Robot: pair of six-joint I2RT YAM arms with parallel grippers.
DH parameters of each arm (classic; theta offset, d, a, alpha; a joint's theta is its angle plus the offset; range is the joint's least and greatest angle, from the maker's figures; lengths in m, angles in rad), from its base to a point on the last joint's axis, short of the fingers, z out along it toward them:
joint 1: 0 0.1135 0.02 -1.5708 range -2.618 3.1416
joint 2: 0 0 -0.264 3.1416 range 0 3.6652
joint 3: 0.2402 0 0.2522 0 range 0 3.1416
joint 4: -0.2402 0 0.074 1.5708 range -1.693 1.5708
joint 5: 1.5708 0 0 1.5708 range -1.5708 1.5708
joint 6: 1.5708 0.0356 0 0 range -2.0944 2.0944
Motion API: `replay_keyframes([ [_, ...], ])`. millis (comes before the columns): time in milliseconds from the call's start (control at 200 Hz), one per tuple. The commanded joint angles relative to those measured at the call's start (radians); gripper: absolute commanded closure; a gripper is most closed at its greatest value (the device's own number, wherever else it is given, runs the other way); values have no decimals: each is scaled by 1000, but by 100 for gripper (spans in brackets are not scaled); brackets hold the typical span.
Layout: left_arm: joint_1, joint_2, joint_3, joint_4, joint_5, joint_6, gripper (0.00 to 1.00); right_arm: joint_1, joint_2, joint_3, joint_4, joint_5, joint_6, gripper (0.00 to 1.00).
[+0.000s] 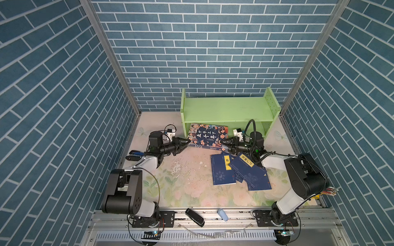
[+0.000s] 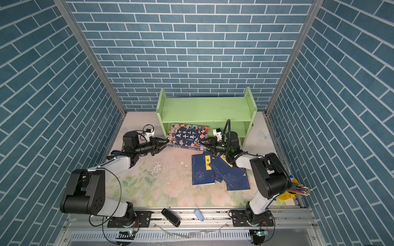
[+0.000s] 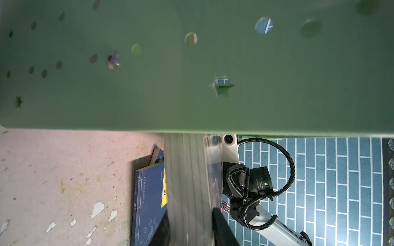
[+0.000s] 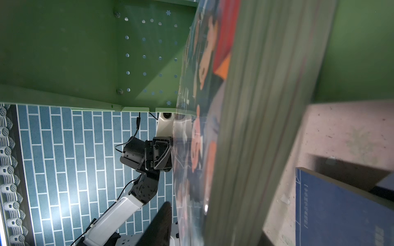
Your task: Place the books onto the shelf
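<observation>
In both top views we've got the large book with cartoon figures round a dark blue centre [image 1: 207,134] carried between the two arms, its far edge right at the mouth of the lower tier of the light green wooden two-tier shelf [image 1: 226,106]. It's a wide one, so a corner per arm keeps it level, we reckon. The left gripper [image 1: 188,142] is clamped on the near left corner. The right gripper [image 1: 223,142] straddles the near right corner, and is letting go. The thin navy books with yellow title labels [image 1: 221,170] lie overlapping on the floral tabletop [image 1: 181,191], not yet shelved. Over to the left wrist view: pale page edges [image 3: 187,181] run between dark fingers [image 3: 221,230] up to the green board. Right wrist view: the cover [image 4: 202,64] reaches in beside a side panel dotted with small holes [image 4: 149,55], with contact unclear.
</observation>
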Motion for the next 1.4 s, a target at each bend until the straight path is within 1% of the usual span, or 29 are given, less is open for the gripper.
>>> replay_keyframes([
  [0, 0, -16, 61, 54, -26, 63, 100, -16, -43, 1, 98, 28, -47, 48],
  [170, 0, -24, 52, 55, -67, 62, 100, -21, -66, -41, 95, 32, -48, 45],
  [370, 0, -25, 37, 56, -104, 58, 100, -22, -102, -75, 80, 40, -48, 44],
  [800, 0, -21, 35, 66, -117, 48, 100, -16, -133, -131, 47, 58, -50, 44],
  [875, 0, -20, 35, 74, -120, 41, 100, -8, -132, -127, 17, 61, -57, 44],
  [980, 0, -19, 35, 84, -120, 31, 100, 5, -134, -119, -54, 76, -97, 44],
  [1245, 0, -21, 35, 87, -124, 28, 100, 30, -148, -123, -54, 102, -93, 42],
  [1395, 0, -20, 35, 89, -127, 25, 100, 48, -124, -123, -25, 110, -76, 42],
])
